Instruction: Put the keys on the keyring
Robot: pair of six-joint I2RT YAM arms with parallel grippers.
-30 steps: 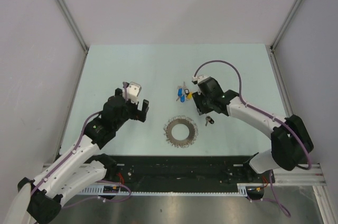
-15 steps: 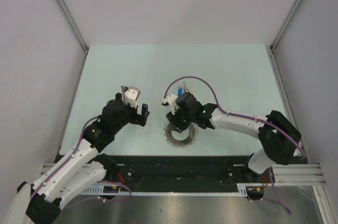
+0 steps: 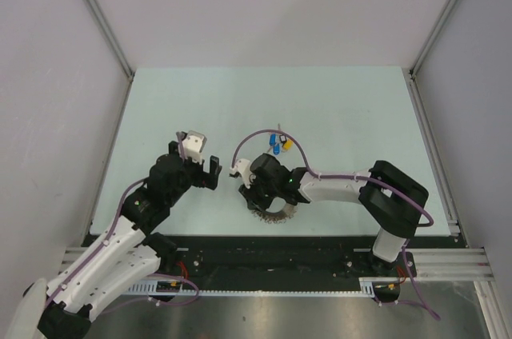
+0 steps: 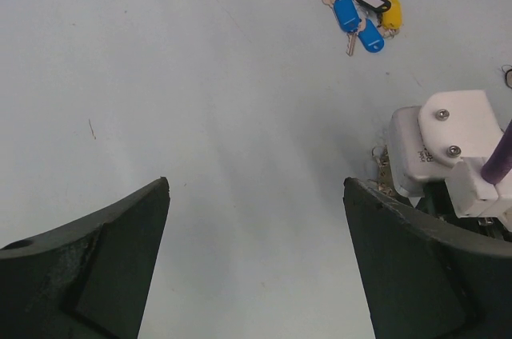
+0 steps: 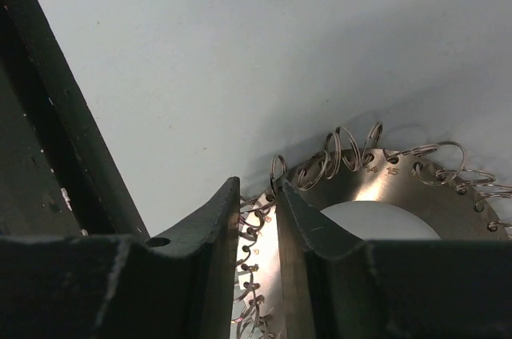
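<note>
Hidden: the right gripper (image 5: 258,191) is covering the upper left part of the keyring (image 5: 416,183) in the overhead view. In the right wrist view the ring's right and lower parts are running off the frame.
Hard to make out: the right jaws are standing only narrowly apart, astride the ring's rim. I cannot tell whether they are pinching it.
Count: one keyring, edged with many small wire loops (image 5: 340,147). Most of the keys (image 4: 362,13) are lying in one cluster showing two blue heads, one yellow, one black-rimmed tag and bare metal blades too small to count.
Keys: lying on the pale table (image 3: 344,107), beyond the ring and apart from both grippers.
Keyring: lying flat on the table, near its front edge and about midway across.
Left arm: reaching forward from its base, with the left gripper (image 4: 256,187) hovering over bare table left of the ring, jaws spread wide and holding nothing.
Right arm: folding leftward across the table, wrist tipping down onto the ring's left edge.
</note>
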